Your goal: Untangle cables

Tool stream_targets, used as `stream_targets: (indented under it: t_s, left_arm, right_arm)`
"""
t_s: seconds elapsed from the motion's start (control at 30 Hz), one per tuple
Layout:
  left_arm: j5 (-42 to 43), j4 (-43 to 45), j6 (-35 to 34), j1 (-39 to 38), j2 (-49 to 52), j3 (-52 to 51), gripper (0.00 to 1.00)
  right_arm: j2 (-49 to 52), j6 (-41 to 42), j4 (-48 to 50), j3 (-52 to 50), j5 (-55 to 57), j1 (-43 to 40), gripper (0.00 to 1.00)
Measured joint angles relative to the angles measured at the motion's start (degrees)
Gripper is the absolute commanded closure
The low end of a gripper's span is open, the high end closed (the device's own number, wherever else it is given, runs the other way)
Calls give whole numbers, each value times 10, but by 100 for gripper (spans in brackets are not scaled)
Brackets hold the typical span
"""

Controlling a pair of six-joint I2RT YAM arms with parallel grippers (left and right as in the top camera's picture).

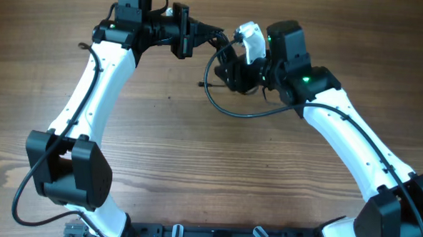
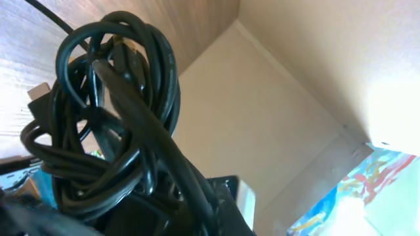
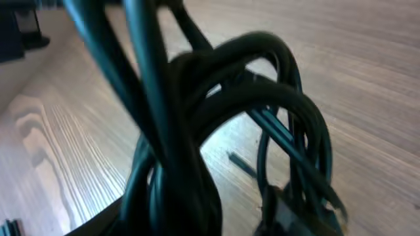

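Cables [image 1: 222, 110] hang in a black bunch at the right gripper [image 1: 231, 71], raised off the table [image 1: 195, 168]; the left gripper [image 1: 190, 37] sits just beside the right gripper, the two facing each other with the bunch between them; from overhead, the right wrist camera's own cable leaves the right gripper, swings out in a wide loop on the near side of it and curves back over that arm; a small plug [image 1: 202, 83] juts out just beside the right gripper, on the side toward the left arm

Left wrist view: the cables [image 2: 111, 118] fill the left half as a thick knot of overlapping loops, several strands running down into the dark gripper body at the bottom edge; a strip of table [image 2: 20, 65] and a pale wall [image 2: 262, 118] lie behind; the fingers are hidden by the knot, so I cannot tell whether they are spread or pinching

Right wrist view: the cables [image 3: 216, 124] loom close and blurred, arching over the table [image 3: 367, 78] well apart from it; a plug [image 3: 295, 213] dangles at the bottom of the bunch; no finger shows clearly here either, so this gripper's state cannot be told
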Motion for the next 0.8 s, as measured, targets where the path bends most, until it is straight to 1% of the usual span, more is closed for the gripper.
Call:
stream_targets:
  t_s: [0.07,0.13,0.2,0.23,0.3,0.37,0.43,0.57,0.63,0.8]
  left_arm:
    - [3,0,-2,0,0,0,96]
    - [3,-2,-1,-2,0,0,96]
    - [-6,-4,16,-5,0,0,96]
    - [-19,-10,39,-5,0,0,96]
    - [-72,-55,86,-7,0,0,96]
    - [-116,-86,111,-8,0,0,96]
    - [-156,-98,137,-13,0,0,96]
    - [-218,-106,165,-21,0,0,96]
    - [-274,-111,183,-22,-1,0,96]
    - [-353,-127,217,-25,-27,-3,96]
  right_arm:
    - [0,10,8,0,3,1,77]
    - [0,15,11,3,2,3,86]
    - [0,28,3,3,3,5,92]
    - [0,40,-4,4,3,4,93]
    - [1,59,-30,5,2,2,94]
    - [5,77,-49,5,-5,0,94]
    - [6,90,-66,8,-14,-3,94]
    - [6,101,-99,16,-24,-12,94]
    - [6,105,-122,17,-19,-17,94]
    - [7,112,-131,19,-15,-21,94]
